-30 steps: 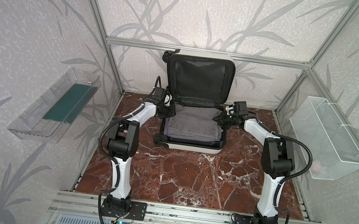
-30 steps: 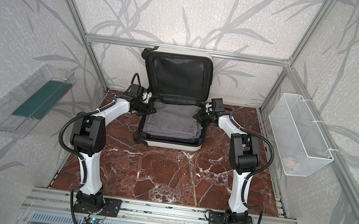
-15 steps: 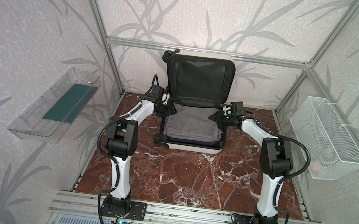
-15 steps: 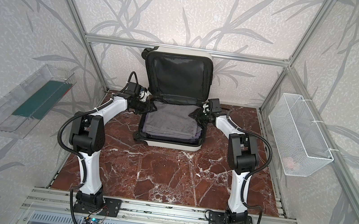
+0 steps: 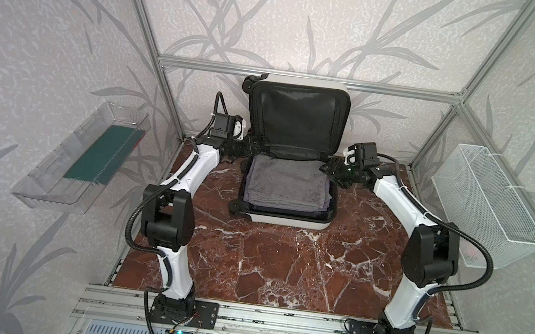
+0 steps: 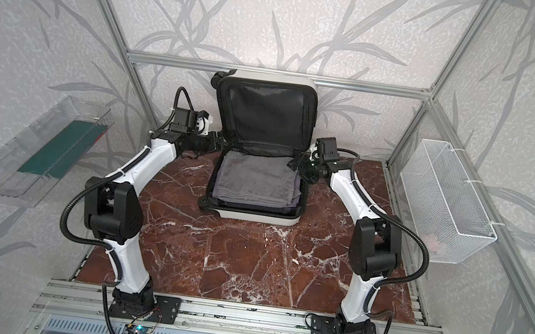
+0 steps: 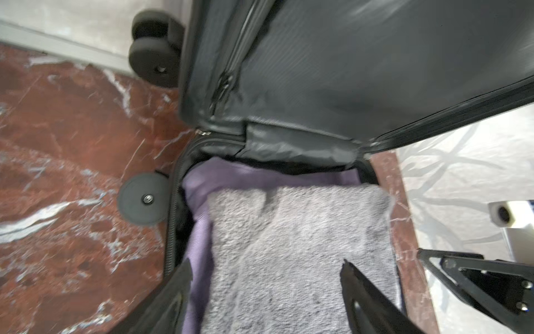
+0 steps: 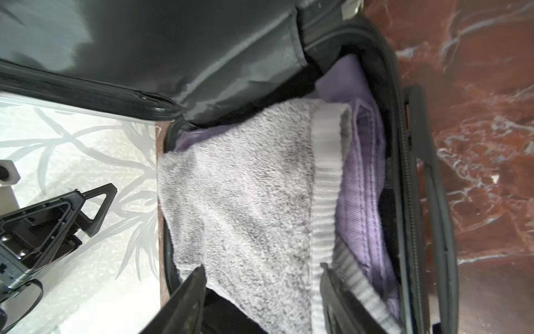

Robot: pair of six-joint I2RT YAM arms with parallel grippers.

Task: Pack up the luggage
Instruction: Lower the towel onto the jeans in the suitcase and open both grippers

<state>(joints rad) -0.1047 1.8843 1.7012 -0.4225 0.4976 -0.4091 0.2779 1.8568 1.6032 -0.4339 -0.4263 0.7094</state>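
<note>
The luggage (image 5: 287, 220) (image 6: 257, 218), a small white suitcase, lies open at the back of the table with its black-lined lid (image 5: 297, 119) upright. A folded grey towel (image 5: 288, 184) (image 7: 294, 245) (image 8: 245, 202) fills the lower half on top of a purple garment (image 7: 199, 231) (image 8: 364, 162). My left gripper (image 5: 244, 147) (image 7: 265, 263) hovers open at the back left corner, its jaws spread wide above the towel and holding nothing. My right gripper (image 5: 328, 170) (image 8: 261, 267) is open at the back right corner, its fingers straddling the towel's edge without pinching it.
A clear plastic tray (image 5: 84, 158) with a green item hangs on the left wall. On the right wall hangs a white wire basket (image 5: 486, 203). The red marble tabletop (image 5: 281, 264) stretches in front of the suitcase. Black suitcase wheels (image 7: 156, 49) stand near the back wall.
Both grippers' jaws have spread open at the suitcase's back corners. The left wrist has drawn up and outward a little; the towel lies flat in the suitcase.
</note>
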